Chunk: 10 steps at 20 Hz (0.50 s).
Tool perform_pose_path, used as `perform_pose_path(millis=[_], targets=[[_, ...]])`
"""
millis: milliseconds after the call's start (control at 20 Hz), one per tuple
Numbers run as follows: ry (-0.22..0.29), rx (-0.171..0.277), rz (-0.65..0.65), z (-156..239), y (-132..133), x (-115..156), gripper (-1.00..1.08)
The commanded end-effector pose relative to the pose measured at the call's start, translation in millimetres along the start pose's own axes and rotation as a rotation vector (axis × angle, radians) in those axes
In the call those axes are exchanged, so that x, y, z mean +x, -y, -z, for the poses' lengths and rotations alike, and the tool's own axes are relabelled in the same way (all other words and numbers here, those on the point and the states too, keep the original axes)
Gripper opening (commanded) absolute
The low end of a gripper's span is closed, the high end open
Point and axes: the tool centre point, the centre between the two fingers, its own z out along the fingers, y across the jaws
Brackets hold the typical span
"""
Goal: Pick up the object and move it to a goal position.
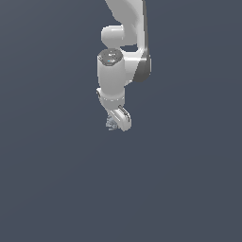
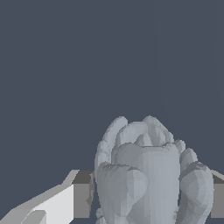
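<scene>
The object (image 2: 148, 175) is a pale grey-blue bumpy lump. In the wrist view it fills the space between my two fingers, whose dark pads (image 2: 83, 194) press against its sides. In the exterior view only a small part of the object (image 1: 111, 124) shows beside the white finger of my gripper (image 1: 118, 123), which hangs from the white arm at the middle of the picture. My gripper is shut on the object. Most of the object is hidden by the hand in the exterior view.
A plain dark grey-blue surface (image 1: 56, 189) fills both views. The white arm (image 1: 125, 42) rises to the upper edge of the exterior view.
</scene>
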Motion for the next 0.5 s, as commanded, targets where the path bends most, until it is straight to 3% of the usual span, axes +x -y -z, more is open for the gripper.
perform_pose_path(millis=[0,450], targets=[[0.000,0.000,0.000,28,-9,13,-1.00],[0.000,-0.001,-0.001,123,-36,58,-1.00]])
